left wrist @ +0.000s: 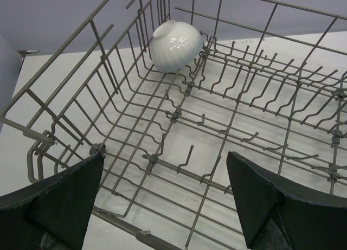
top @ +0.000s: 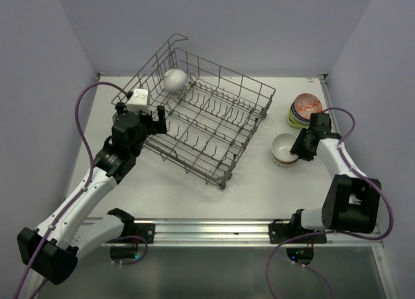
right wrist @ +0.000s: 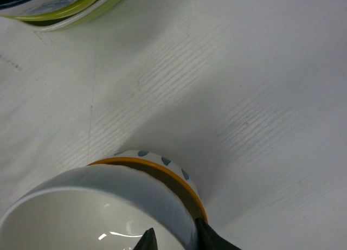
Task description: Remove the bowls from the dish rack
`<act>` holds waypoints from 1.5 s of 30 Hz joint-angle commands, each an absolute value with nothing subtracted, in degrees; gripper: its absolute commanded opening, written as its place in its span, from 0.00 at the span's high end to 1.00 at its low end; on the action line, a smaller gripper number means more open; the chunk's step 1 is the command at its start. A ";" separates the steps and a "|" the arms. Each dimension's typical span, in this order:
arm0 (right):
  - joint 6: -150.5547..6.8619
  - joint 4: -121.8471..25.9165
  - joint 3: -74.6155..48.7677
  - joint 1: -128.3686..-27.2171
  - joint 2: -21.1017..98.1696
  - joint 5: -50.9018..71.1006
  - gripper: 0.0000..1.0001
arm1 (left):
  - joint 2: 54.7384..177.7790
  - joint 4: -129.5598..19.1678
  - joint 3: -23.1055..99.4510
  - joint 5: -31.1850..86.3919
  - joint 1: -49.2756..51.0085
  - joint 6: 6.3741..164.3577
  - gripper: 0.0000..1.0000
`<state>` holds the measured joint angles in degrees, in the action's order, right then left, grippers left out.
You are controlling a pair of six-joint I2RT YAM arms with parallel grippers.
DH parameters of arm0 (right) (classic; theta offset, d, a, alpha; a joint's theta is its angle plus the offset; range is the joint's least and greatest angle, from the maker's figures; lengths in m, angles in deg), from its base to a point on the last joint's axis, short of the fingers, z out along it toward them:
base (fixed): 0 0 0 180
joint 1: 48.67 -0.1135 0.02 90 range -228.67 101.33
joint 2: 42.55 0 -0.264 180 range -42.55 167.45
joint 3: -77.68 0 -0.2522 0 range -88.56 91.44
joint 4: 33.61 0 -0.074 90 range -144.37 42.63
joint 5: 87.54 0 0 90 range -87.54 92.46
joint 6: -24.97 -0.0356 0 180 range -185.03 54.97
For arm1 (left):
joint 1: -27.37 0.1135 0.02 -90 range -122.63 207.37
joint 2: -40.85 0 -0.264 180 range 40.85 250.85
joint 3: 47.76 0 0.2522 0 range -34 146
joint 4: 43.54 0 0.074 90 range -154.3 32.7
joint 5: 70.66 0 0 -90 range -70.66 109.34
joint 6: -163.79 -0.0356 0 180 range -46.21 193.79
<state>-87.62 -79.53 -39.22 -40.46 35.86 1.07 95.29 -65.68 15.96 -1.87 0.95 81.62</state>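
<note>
One bowl (top: 175, 80) is seen in the rack (top: 214, 127), a ribbed white one lodged in the far left corner. In the top view it lies at about 1 o'clock from the left pincer (top: 154, 122), near, with only bare tines between. In the left wrist view the bowl (left wrist: 176, 44) is found at 12 o'clock from the left pincer (left wrist: 164, 155), dead ahead along the line of approach. It is tipped over with its foot raised toward 11 o'clock and leaned against the corner wires of the rack (left wrist: 187, 87); its mouth is turned down and away, so the rim is barely shown. The left pincer is spread wide and nothing is held in it. The reach is judged to turn on that straight line: a forward run over the tines would bring the jaws to either side of the bowl's rounded wall, with the side wires close at 9 o'clock. The right pincer (top: 299, 148) is well apart from that bowl, which lies at about 10 o'clock from it across the whole rack, so the left arm is plainly the nearer. The right pincer (right wrist: 176, 238) is set partly open astride the wall of a nested pair (right wrist: 108, 201) standing on the tabletop (right wrist: 244, 87), one finger inside and one outside; whether the wall is pinched or only straddled cannot be told. A stack (top: 305, 109) of unloaded bowls stands just beside, at 12 o'clock from that pincer.
</note>
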 commanded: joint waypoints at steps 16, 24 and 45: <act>-86.48 -81.83 -35.65 -40.49 32.52 3.41 0.43 | 95.52 -63.80 15.75 -2.02 0.38 80.64 0.00; -85.69 -83.23 -35.12 -40.40 32.60 2.64 0.41 | 95.96 -63.63 15.66 -1.84 0.38 80.47 0.00; -85.60 -85.16 -37.76 -40.49 28.56 1.13 0.90 | 96.31 -63.89 15.75 -0.96 -0.23 80.64 0.00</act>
